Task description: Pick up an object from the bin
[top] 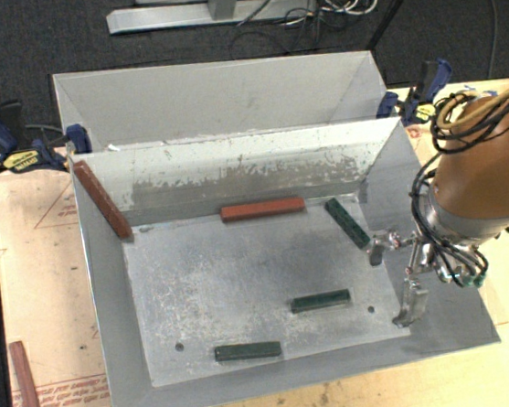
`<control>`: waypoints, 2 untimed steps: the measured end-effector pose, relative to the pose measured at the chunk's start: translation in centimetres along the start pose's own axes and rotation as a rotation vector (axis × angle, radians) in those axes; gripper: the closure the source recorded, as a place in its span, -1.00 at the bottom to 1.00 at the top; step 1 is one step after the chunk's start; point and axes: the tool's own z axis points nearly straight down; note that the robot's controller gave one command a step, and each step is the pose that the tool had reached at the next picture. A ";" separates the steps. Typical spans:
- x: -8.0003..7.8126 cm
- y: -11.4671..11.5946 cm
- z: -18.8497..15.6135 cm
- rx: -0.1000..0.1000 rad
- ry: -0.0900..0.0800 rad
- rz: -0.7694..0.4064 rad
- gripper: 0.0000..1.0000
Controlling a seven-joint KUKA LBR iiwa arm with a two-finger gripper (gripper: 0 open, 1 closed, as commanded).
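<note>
1. Here, the claw hangs low at the right side of the bin, close to its sloping right wall, below the orange-covered arm
2. Its two fingers stand spread well apart, released, with nothing between them
3. The nearest thing is the tilted green bar, a dark slim stick lying slantwise on the floor near the back right corner; its lower end is just beside the upper fingertip, and I cannot tell whether they touch
4. The middle green bar lies flat on the floor to the left of the claw, near it but apart
5. The front green bar lies by the front wall, well apart from the claw
6. The back red-brown bar lies along the foot of the back wall, and the left red-brown bar leans slantwise against the left wall near the back corner
</note>
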 end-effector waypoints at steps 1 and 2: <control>-2.7 6.5 12.0 -0.001 -0.003 -0.154 -1.00; -2.9 6.2 11.6 0.002 -0.009 -0.150 1.00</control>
